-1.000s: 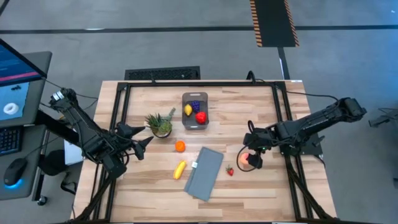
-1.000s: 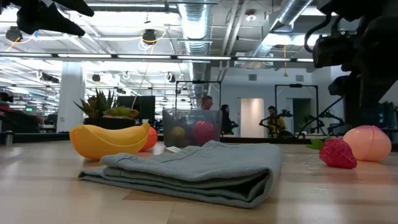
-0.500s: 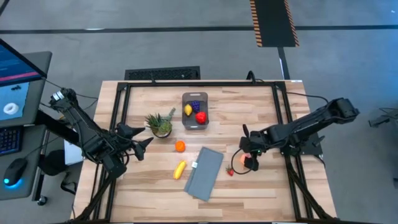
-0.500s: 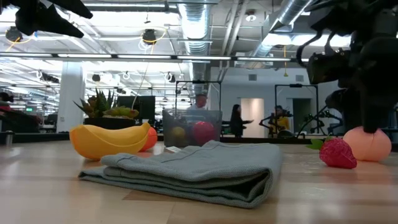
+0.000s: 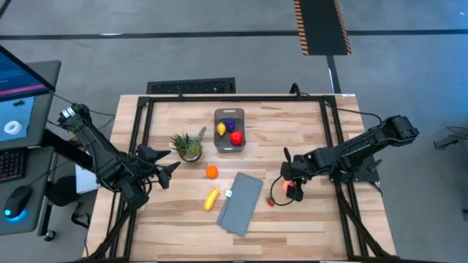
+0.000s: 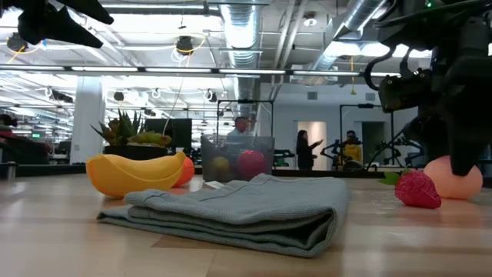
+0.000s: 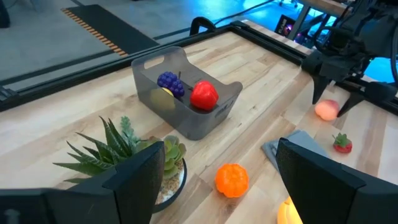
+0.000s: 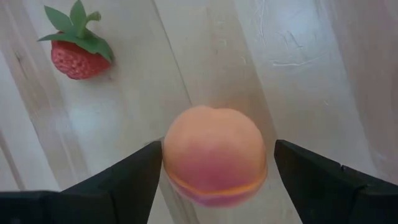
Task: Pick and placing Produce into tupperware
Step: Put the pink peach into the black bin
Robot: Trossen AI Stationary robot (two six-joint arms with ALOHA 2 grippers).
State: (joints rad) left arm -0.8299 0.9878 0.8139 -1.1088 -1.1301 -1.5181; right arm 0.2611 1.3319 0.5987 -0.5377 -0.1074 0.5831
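Observation:
The pink peach (image 8: 214, 155) lies on the wood between the open fingers of my right gripper (image 8: 217, 186), which stands over it near the table's right side (image 5: 289, 184). The tiny strawberry (image 8: 78, 53) lies close by (image 5: 270, 201). The clear-grey tub (image 5: 229, 131) holds the lemon (image 5: 221, 129), the purple grapes (image 5: 230, 123) and a red fruit (image 5: 236, 136). The orange (image 5: 211, 172) and the banana (image 5: 211, 199) rest on the table. My left gripper (image 5: 167, 168) is open and waits at the left edge. My right gripper comes at the peach from above, pointing down, one finger on each side of it. One finger (image 8: 134, 177) lies right against the peach's side (image 8: 169, 155) and the other stands a little off; I cannot tell whether any finger touches it. The peach rests on the table.
A folded grey cloth (image 5: 241, 202) lies between the banana and the strawberry. A small spiky potted succulent plant (image 5: 189, 146) stands left of the tub. Black frame rails (image 5: 333, 139) run along the table's sides. People show in the room beyond the table.
My right gripper has moved down and a little toward the table's left edge, so its fingers now stand around the peach. The peach, the strawberry and the other fruits have stayed where they were.

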